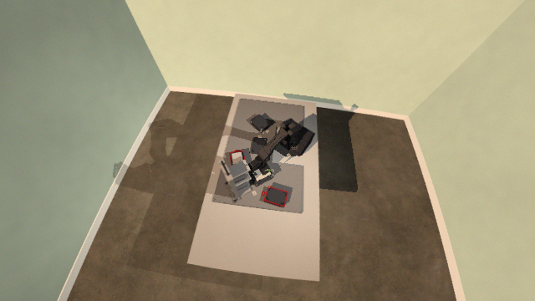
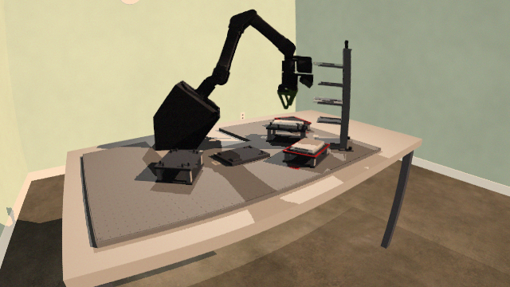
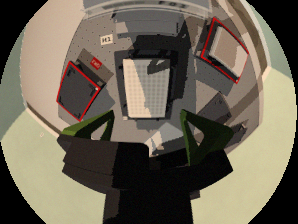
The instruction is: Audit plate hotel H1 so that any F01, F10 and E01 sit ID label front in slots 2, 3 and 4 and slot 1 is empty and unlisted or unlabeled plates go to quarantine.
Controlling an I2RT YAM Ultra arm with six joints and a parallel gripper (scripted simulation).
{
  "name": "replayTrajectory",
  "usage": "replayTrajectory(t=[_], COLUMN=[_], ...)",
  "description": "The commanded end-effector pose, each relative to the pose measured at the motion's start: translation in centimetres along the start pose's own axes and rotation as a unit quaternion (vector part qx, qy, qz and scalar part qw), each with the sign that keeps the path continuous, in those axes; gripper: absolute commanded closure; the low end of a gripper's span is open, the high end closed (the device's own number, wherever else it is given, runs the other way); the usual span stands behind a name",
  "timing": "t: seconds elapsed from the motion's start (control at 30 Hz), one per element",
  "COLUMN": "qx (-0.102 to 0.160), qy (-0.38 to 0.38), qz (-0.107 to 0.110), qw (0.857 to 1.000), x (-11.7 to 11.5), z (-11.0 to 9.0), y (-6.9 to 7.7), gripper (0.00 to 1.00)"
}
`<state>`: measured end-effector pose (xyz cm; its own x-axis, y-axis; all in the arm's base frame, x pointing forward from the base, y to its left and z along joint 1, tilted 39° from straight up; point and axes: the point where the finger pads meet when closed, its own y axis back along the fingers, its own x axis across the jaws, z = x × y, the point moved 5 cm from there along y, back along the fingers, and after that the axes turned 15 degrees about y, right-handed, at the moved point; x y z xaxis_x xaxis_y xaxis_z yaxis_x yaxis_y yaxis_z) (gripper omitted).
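Observation:
My gripper [image 2: 288, 98] is open and empty. It hangs a little above a white plate [image 2: 288, 123] that lies flat on a dark nest next to the hotel. In the wrist view this plate [image 3: 145, 86] lies straight below, between my green fingers, and no label shows on it. The plate hotel H1 [image 2: 342, 96] stands on a dark post at the right with several thin shelves. I cannot tell which shelves hold plates. From above, the gripper [image 1: 261, 173] is beside the hotel [image 1: 238, 176].
A red-edged nest [image 2: 307, 148] holds a light plate, and it shows at the right of the wrist view [image 3: 225, 48]. A second red-edged nest [image 3: 79, 90] is dark and empty. A flat dark nest [image 2: 241, 155] and a raised nest [image 2: 178, 165] stand nearer the arm's base.

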<state>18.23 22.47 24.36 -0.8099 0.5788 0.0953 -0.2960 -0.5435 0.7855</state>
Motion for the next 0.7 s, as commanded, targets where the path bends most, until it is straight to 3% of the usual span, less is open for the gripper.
replayTrajectory(t=[0.0,0.67], qx=[-0.023,-0.023], qy=[0.003,0.003], qz=[-0.002,-0.002], qw=[1.000,1.000], x=[0.0,0.1], z=[0.8,0.6], y=[2.5,7.3], gripper=[0.00,0.00])
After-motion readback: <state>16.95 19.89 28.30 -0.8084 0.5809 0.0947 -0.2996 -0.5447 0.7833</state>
